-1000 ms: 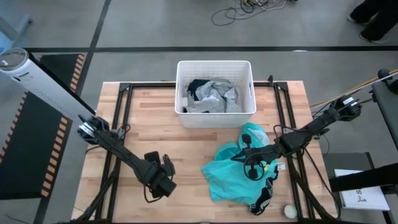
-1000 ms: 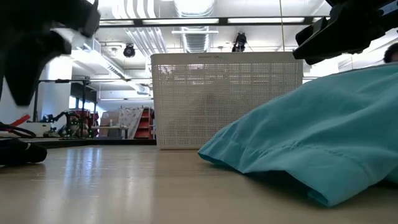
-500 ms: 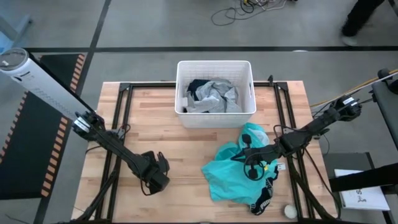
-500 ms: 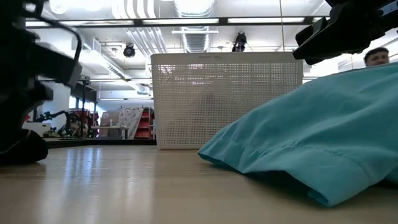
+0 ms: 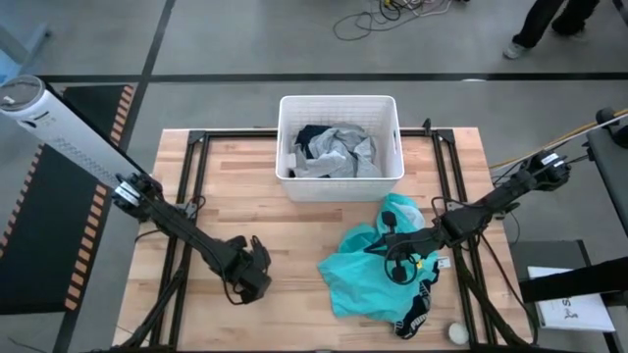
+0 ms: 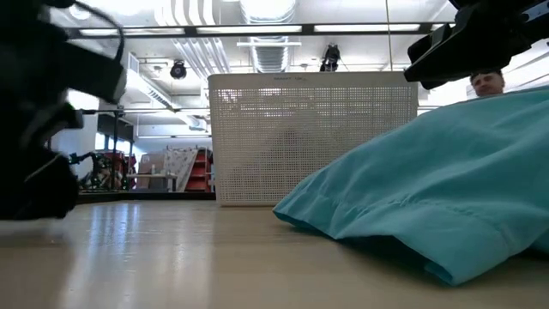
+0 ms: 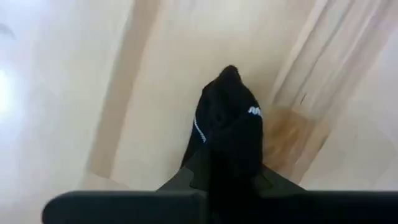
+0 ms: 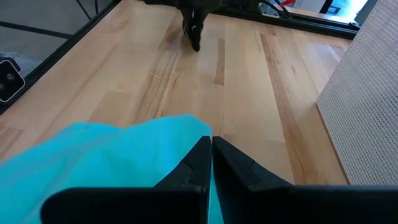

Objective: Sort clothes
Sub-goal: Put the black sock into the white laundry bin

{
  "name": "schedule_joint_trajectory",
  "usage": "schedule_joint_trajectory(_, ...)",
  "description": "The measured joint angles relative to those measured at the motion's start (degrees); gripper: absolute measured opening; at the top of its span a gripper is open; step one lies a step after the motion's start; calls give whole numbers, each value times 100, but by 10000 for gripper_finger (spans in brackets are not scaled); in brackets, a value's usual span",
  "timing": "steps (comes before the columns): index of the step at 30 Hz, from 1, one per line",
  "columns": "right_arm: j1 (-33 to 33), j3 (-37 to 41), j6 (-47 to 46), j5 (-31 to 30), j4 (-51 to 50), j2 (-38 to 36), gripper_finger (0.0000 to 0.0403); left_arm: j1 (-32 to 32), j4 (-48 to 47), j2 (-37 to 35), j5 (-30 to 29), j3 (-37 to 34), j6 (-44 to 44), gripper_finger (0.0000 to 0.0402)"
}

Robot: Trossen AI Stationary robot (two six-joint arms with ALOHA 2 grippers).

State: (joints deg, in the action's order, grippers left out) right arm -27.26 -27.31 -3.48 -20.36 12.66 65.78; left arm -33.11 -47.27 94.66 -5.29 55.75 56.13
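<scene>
Left gripper (image 5: 247,277) low over table's front-left, fingers clamped on black sock (image 7: 227,130) hanging point-down above bare wood; basket (image 5: 340,185) lies up-table and rightward, well apart. Right gripper (image 5: 397,257) nearer basket, fingers pressed together over teal garment (image 5: 368,275) at front right. Butcher-block table (image 5: 245,211); workshop behind, person (image 6: 486,82) passing.
</scene>
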Motion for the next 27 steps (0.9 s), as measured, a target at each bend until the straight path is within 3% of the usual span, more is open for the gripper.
schedule_joint_trajectory(9,0,0,1,0,0,0,0,318,-779,-6,-1012,1346,-620,6)
schedule_joint_trajectory(18,-1,0,12,0,-2,0,0,1141,-1208,-12,-2405,3456,-2322,3)
schedule_joint_trajectory(27,1,0,18,0,0,0,0,2504,-476,-20,-2491,4891,-4517,2)
